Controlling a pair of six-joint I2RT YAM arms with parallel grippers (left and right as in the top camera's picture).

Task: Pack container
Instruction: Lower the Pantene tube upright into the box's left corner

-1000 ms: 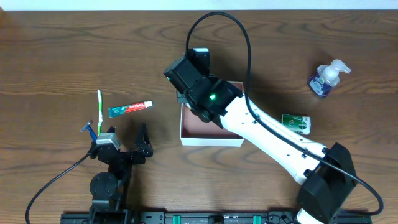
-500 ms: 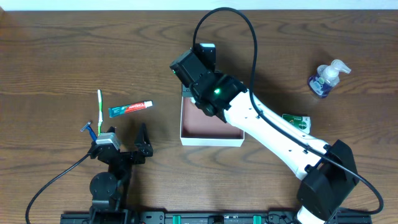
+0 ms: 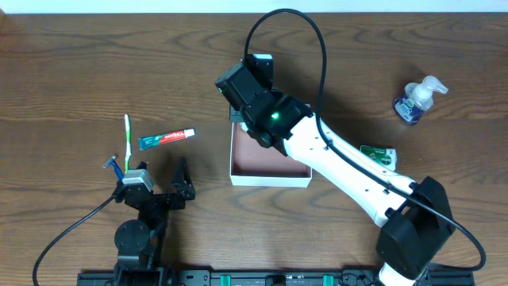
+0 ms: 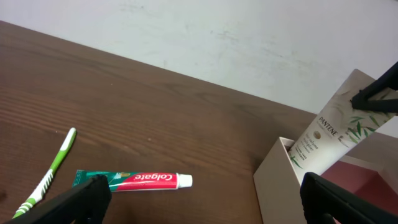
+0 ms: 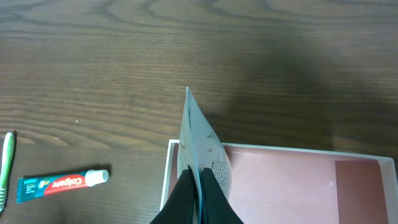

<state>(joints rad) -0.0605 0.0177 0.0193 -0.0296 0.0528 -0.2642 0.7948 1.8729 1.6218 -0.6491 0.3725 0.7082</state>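
The table (image 3: 63, 71) is dark brown with streaked wood grain. The container (image 3: 270, 180) has white walls and a dull pinkish-brown floor. Pantene tube (image 4: 326, 134): off-white, with green leaf sprigs and dark lettering. Toothpaste tube (image 3: 167, 139): green and red, white lettering, white cap. Toothbrush (image 3: 127, 137): light green and white. Razor (image 3: 115, 167): blue. Pump bottle (image 3: 417, 101): translucent violet-blue, white pump. Packet (image 3: 378, 157): green and white. Right arm (image 3: 349, 175): white shell, black joints, one green light.
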